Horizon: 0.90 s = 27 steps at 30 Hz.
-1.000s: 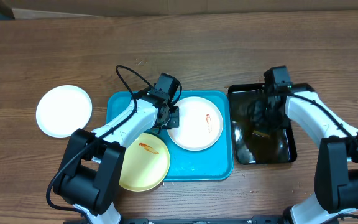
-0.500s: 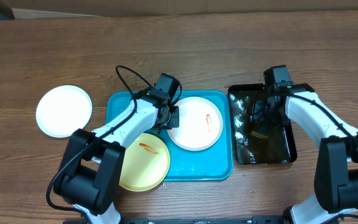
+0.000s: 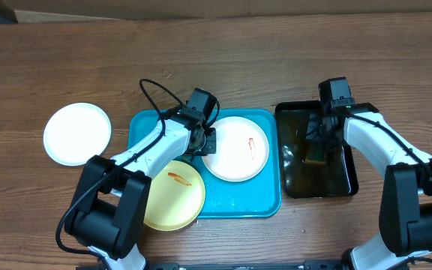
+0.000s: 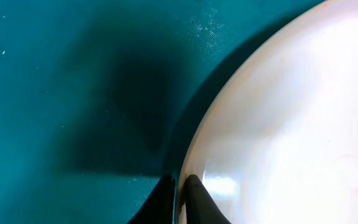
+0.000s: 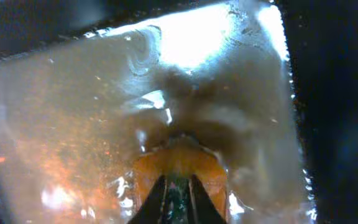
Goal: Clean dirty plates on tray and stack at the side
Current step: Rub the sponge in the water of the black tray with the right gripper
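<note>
Two arms | left jaws pinch white plate [image 4: 291,124] rim | right jaws grip orange sponge [image 5: 180,160], blurred under murky water [image 5: 73,112]

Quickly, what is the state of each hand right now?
Left hand: closed on the rim of the smeared white plate.
Right hand: closed on an orange sponge in the black tray.

the left arm [image 3: 152,146] stretches from its base at the near edge up and to the right, elbow bent and wrist tipped down. the left pincer [image 3: 202,141] sits low, and its dark fingertips [image 4: 166,196] are nearly together, pinching the rim of the white plate [image 3: 235,148]. the right arm [image 3: 377,139] arcs from the near right up and inward with its wrist bent over, and the right pincer [image 3: 317,148] points down, its fingers [image 5: 157,199] narrowly clamped on an orange sponge [image 5: 179,165].
</note>
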Motion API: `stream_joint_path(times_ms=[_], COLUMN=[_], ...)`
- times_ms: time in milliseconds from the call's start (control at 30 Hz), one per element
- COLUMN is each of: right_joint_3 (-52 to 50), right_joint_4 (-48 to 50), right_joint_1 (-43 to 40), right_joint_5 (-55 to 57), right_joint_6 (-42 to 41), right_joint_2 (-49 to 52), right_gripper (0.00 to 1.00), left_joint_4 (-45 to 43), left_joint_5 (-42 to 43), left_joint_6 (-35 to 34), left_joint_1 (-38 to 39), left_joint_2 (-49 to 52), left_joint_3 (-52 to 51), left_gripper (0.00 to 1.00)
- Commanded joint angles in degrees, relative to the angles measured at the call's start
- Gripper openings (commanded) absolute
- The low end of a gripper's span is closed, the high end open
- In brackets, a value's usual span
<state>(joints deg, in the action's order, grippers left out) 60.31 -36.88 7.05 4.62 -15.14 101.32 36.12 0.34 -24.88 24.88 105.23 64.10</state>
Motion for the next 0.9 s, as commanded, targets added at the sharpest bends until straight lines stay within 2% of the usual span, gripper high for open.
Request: stream_joint_path(times_ms=[0, 33, 100, 167, 233, 367, 433, 633, 767, 833, 867], right_joint_3=[-0.22, 0.22, 1.73, 3.67, 5.27, 5.46, 4.85, -0.13, -2.4, -2.4, -2.38], right_joint_4=[1.14, 1.05, -0.31, -2.73, -5.22, -8.87, -10.4, -6.88, -4.17, -3.98, -3.72], right_joint_1=[0.02, 0.0, -0.04, -0.04, -0.04, -0.02, -0.02, 0.09, 0.07, 0.07, 0.07], right_joint_5=[-2.86, -2.82, -2.8, -2.8, -2.8, -2.82, -2.84, -5.16, -5.18, -5.4, -5.84], right_joint_6=[-0.09, -0.04, 0.17, 0.17, 0.2, 0.33, 0.28, 0.13, 0.13, 0.17, 0.17], right_joint_2=[0.48, 0.46, 0.35, 0.15, 0.15, 0.2, 0.28, 0.66, 0.66, 0.66, 0.66], right_gripper=[0.09, 0.19, 0.56, 0.68, 0.72, 0.72, 0.67, 0.6, 0.42, 0.38, 0.28], left_joint_4=[-0.22, -0.22, -0.22, -0.22, -0.2, -0.2, -0.2, -1.03, -1.07, -1.09, -1.09], left_joint_5=[-0.98, -0.98, -1.01, -1.01, -1.01, -0.98, -0.96, -0.94, -0.94, -0.94, -0.94], left_joint_6=[0.46, 0.46, 0.46, 0.48, 0.48, 0.46, 0.46, 0.44, 0.44, 0.44, 0.44], left_joint_1=[-0.2, -0.2, -0.2, -0.2, -0.2, -0.2, -0.2, -0.17, -0.17, -0.17, -0.17], left_joint_2=[-0.98, -0.98, -0.98, -0.98, -0.98, -0.98, -0.98, -0.98, -0.98, -0.98, -0.98], left_joint_3=[-0.35, -0.35, -0.35, -0.35, -0.35, -0.35, -0.35, -0.35, -0.35, -0.35, -0.35], left_gripper=[0.1, 0.1, 0.1, 0.1, 0.1, 0.11, 0.11, 0.15, 0.15, 0.16, 0.16])
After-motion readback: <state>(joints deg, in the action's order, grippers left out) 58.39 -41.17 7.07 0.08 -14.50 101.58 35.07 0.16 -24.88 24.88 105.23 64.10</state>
